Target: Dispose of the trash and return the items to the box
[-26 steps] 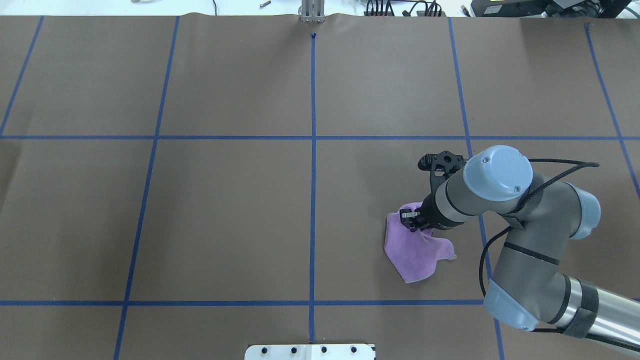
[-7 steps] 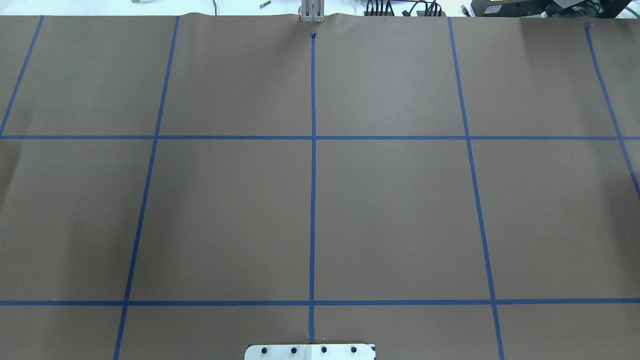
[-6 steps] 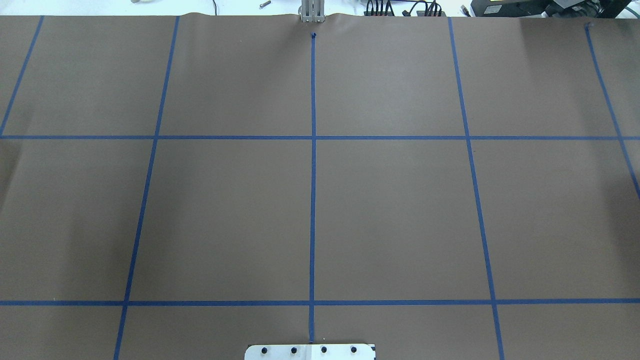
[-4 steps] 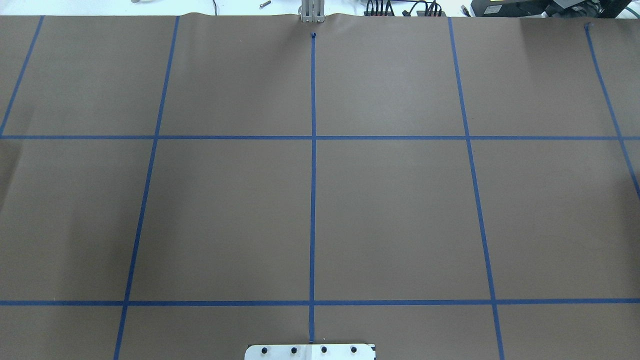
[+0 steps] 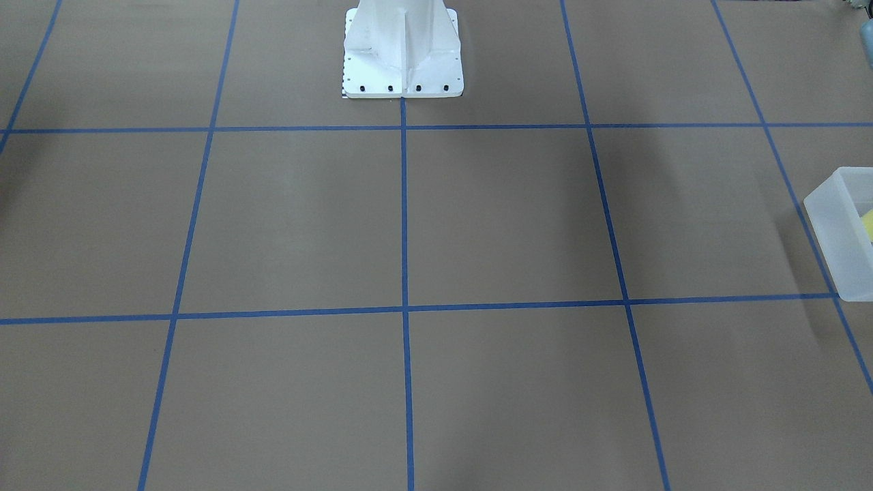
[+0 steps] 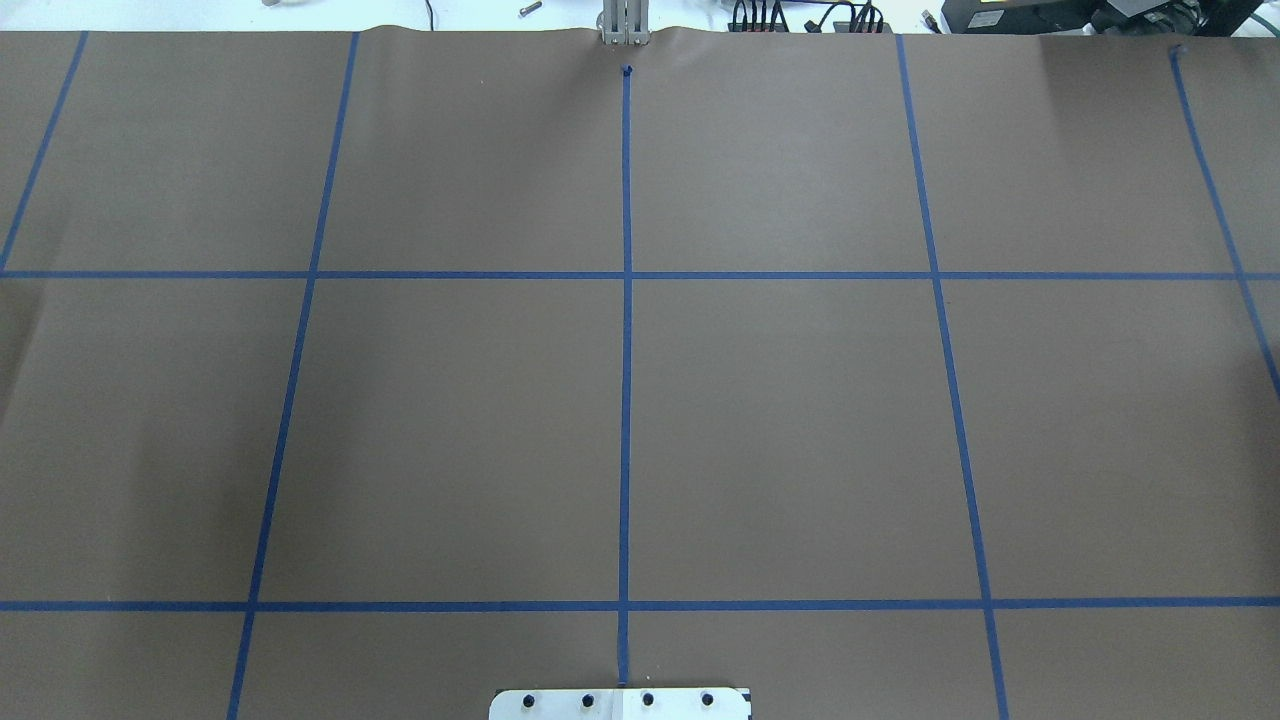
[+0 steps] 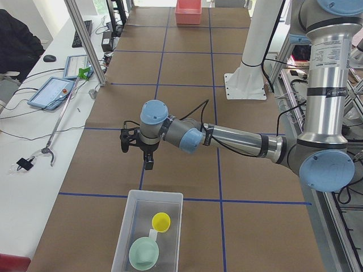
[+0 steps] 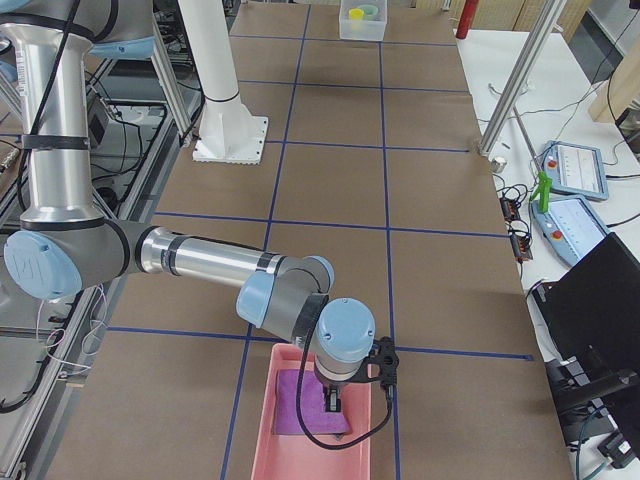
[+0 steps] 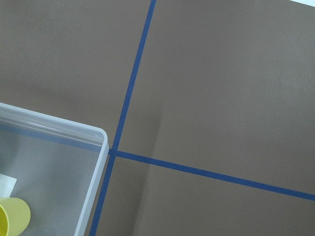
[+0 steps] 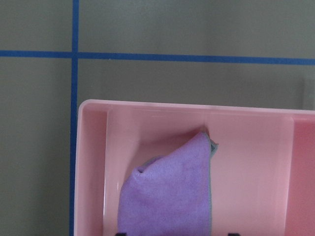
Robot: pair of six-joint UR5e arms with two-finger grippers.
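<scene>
The box point(image 7: 122, 238) stands on the brown table at my left end. The yellow cup point(image 7: 161, 221) and the mint-green bowl point(image 7: 143, 253) lie in it. The left wrist view shows the box corner point(image 9: 59, 129) and the cup point(image 9: 14, 219). The box point(image 5: 835, 239) shows at the front-facing view's right edge. My left gripper point(image 7: 149, 164) hangs above the table just beyond the box; it is open. My right gripper point(image 8: 333, 402) hangs open over a purple cloth point(image 10: 170, 191) lying in a pink bin point(image 10: 91, 162); its fingertips point(image 10: 120, 234) stand wide apart.
The white robot base point(image 5: 402, 61) stands at the table's middle edge. A small white paper piece point(image 7: 152, 233) lies in the box. The pink bin point(image 8: 265, 440) stands at the table's right end. Side desks hold tablets point(image 7: 54, 90).
The right arm and the purple cloth, on the table 3.6 s ago, have left the overhead view. Over the last second that view shows no change.
</scene>
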